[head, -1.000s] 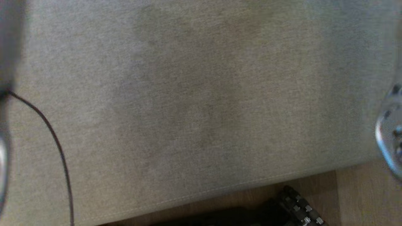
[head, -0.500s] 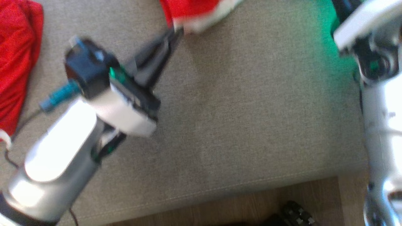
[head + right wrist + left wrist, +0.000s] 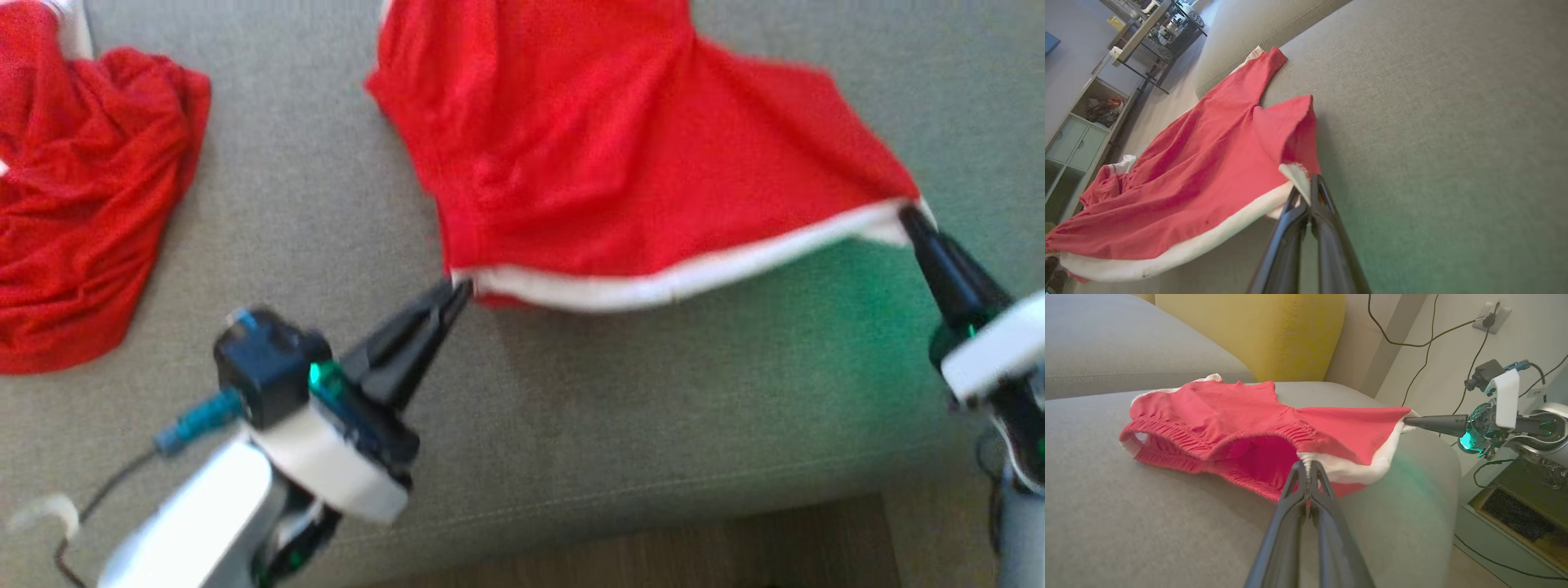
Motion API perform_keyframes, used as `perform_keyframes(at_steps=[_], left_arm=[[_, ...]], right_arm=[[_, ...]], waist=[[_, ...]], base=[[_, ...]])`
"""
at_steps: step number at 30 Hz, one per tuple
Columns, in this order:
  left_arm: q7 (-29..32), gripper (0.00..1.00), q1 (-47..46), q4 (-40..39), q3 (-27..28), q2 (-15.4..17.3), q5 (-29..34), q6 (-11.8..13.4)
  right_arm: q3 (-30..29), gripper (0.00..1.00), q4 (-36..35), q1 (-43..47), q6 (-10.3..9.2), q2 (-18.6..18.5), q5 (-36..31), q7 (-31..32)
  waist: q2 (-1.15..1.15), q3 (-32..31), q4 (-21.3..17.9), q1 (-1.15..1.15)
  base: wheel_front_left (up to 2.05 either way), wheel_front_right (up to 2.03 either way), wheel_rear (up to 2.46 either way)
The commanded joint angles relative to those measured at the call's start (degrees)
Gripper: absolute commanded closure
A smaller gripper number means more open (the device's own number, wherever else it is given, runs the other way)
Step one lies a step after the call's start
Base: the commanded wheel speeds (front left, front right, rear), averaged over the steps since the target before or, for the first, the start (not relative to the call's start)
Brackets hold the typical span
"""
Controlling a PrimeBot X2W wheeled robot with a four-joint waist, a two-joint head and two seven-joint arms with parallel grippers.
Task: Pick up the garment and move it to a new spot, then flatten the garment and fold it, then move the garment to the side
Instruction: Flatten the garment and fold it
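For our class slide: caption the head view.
Red garment held by its white hem between left gripper and right gripper, over a grey sofa.

The garment point(image 3: 620, 155) lies on the seat point(image 3: 653, 408), across its middle toward the back. Its front hem runs between the left gripper point(image 3: 461, 287), at the hem's left end, and the right gripper point(image 3: 906, 214), at its right corner near the seat's right edge. A heap point(image 3: 82, 229) lies well apart at the left edge. Floor point(image 3: 694, 547) lies before the front edge.
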Motion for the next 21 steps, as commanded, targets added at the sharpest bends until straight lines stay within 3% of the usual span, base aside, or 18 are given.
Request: perform_keyframes(at_steps=[1, 10, 15, 17, 21], left_arm=[[-0.28, 1.00, 3.26, -3.67, 2.35, 1.78, 0.93, 0.00], [-0.28, 1.00, 12.88, -9.56, 6.36, 1.71, -0.27, 0.00], [-0.28, 1.00, 12.47, -10.45, 8.88, -1.29, -4.61, 0.00], [-0.28, 1.00, 10.42, -8.64, 7.55, -1.94, -5.59, 0.00], [-0.28, 1.00, 4.37, -2.57, 3.24, -4.02, -9.13, 0.00]], right_arm=[[-1.16, 1.00, -6.94, 4.54, -0.01, 0.76, 0.84, 1.75], [-7.24, 1.00, -19.69, 16.73, -0.01, 2.20, 6.61, 7.00], [-7.79, 1.00, -18.15, 15.13, -0.01, 2.23, 7.62, 6.71], [-7.54, 0.96, -15.89, 12.57, -0.01, 2.23, 6.94, 5.81], [-6.34, 1.00, -10.80, 6.12, -0.01, 2.24, 4.65, 5.81]], waist=[[0.00, -3.24, 0.01, 0.01], [0.00, -6.37, 1.92, 0.01], [0.00, -6.55, 3.01, 0.01], [0.00, -6.52, 3.67, 0.01], [0.00, -5.78, 4.90, 0.01]], base=[[0.00, 0.00, 0.00], [0.00, 0.00, 0.00], [0.00, 0.00, 0.00], [0.00, 0.00, 0.00], [0.00, 0.00, 0.00]])
